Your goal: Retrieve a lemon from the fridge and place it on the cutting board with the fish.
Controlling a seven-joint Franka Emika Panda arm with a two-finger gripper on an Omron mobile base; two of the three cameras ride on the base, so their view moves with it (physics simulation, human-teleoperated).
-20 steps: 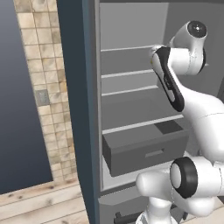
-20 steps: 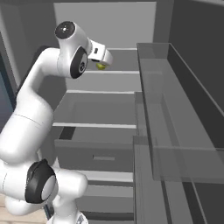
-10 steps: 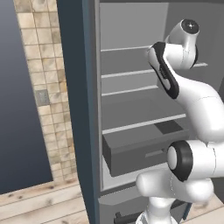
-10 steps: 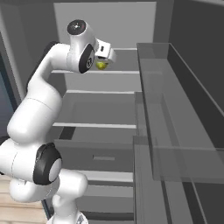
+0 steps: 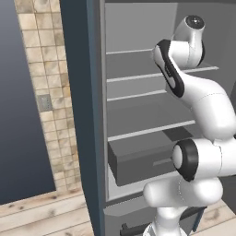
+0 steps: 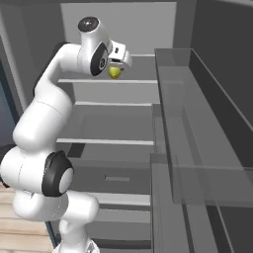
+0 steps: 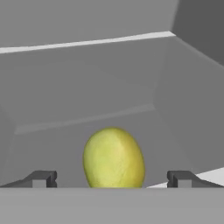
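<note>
Reached deeper into the fridge (image 6: 207, 74) since before. Gripper (image 7: 112, 177) spread wide, straddling the lemon (image 7: 113, 159) for grasping.

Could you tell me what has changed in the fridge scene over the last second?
The arm has swung further into the fridge, carrying the gripper toward the lemon on its shelf; in the hand view the open fingertips now flank the fruit. Nothing was grasped or released. The lemon, shelves and drawer stayed put.
</note>
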